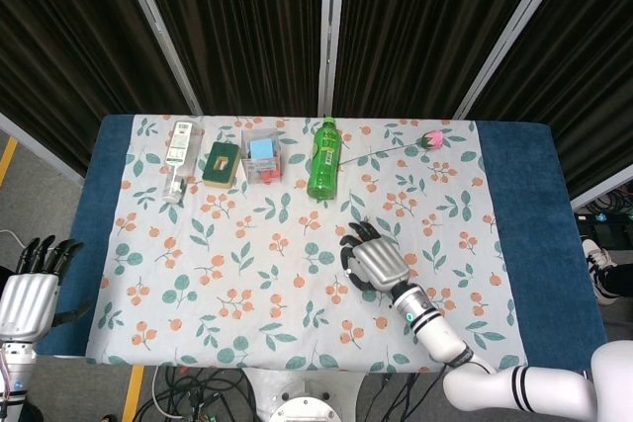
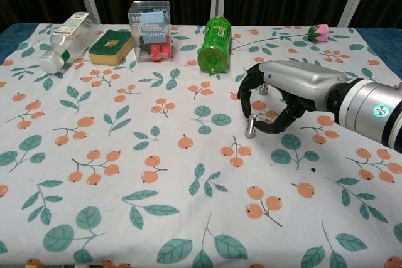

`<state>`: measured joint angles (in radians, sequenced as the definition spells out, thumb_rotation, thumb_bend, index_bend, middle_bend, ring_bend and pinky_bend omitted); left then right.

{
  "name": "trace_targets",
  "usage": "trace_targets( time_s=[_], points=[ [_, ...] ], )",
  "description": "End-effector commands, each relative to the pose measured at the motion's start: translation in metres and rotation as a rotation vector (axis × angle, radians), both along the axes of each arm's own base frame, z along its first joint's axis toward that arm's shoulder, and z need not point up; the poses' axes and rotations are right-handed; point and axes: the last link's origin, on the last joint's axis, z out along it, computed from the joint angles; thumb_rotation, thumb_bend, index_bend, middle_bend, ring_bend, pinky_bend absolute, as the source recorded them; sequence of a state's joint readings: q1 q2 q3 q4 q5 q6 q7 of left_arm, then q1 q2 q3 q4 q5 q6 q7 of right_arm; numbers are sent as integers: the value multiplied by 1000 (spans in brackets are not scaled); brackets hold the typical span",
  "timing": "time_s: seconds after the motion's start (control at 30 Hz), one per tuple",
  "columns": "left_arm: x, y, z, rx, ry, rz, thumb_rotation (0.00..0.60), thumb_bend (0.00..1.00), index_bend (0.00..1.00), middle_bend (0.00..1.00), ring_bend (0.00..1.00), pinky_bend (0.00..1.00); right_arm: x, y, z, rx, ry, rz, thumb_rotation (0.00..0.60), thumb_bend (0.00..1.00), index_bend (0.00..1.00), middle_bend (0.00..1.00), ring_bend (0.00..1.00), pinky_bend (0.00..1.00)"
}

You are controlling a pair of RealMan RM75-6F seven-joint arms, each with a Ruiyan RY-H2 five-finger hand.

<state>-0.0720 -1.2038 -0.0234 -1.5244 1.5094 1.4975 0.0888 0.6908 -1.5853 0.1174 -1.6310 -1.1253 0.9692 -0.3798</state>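
Note:
My right hand [image 1: 374, 260] [image 2: 284, 95] hovers low over the flowered cloth, right of the middle. Its fingers arch downward, spread apart, and hold nothing. A green bottle [image 1: 322, 157] [image 2: 214, 44] is lying on its side just beyond the hand. A pink rose [image 1: 431, 138] [image 2: 320, 31] with a long stem lies at the back right. My left hand [image 1: 30, 295] hangs off the table's left edge with straight, parted fingers, empty; the chest view does not show it.
Along the back lie a clear bottle [image 1: 176, 158] [image 2: 65, 41], a green-and-yellow sponge [image 1: 222, 163] [image 2: 110, 46] and a clear box [image 1: 261, 155] [image 2: 150, 29] with blue and red items. The flowered cloth [image 1: 257, 274] covers a blue table [image 1: 539, 234]. Dark curtains stand behind.

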Motion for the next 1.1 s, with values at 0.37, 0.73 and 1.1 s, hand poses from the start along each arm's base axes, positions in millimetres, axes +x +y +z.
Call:
trace_targets(
  time_s=[0.37, 0.73, 1.1],
  points=[
    [1, 1, 0, -2, 1, -1, 600, 70, 163, 135, 38, 35, -2, -1, 1, -13, 21, 2, 600, 325, 459, 240, 0, 0],
    [1, 3, 2, 7, 3, -4, 600, 70, 163, 135, 38, 35, 5, 1, 21, -90, 5, 65, 600, 336, 419, 236, 0, 0],
    [0, 11, 2, 42, -25, -9, 600, 69, 163, 135, 37, 34, -64, 22, 141, -431, 15, -33, 600, 354, 196, 193, 0, 0]
  ],
)
